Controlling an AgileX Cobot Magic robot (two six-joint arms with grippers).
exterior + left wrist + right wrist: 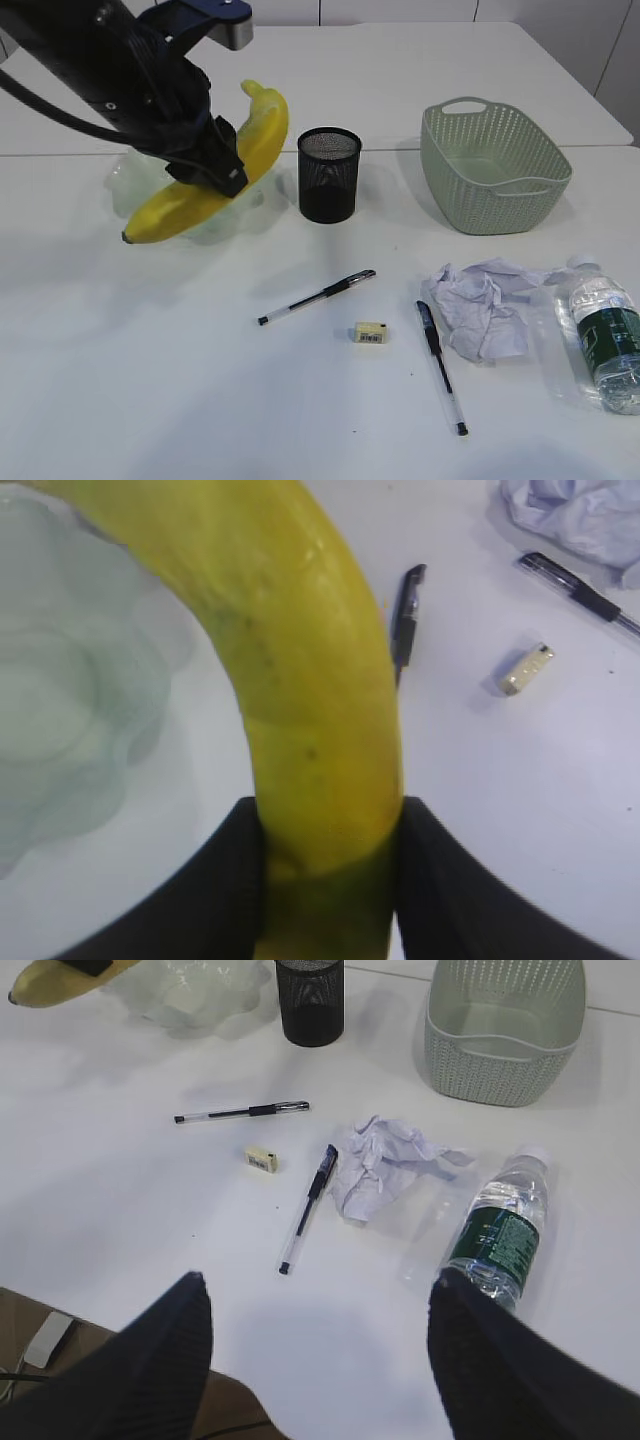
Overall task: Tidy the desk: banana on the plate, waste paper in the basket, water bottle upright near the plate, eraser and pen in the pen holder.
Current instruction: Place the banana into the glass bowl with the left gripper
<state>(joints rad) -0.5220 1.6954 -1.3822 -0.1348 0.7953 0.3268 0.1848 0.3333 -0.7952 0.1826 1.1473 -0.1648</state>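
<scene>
While left claw [325,870] grips banana [205,180] | over plate [118,185] rim

Banana [205,180] hangs over the plate [125,185] near the desk's [150,380] left edge; pen holder [329,174] mid-desk, basket [494,166] right of it, bottle [605,330] lying at the right edge.

A white table [150,380] and brown floor [40,1330].
</scene>
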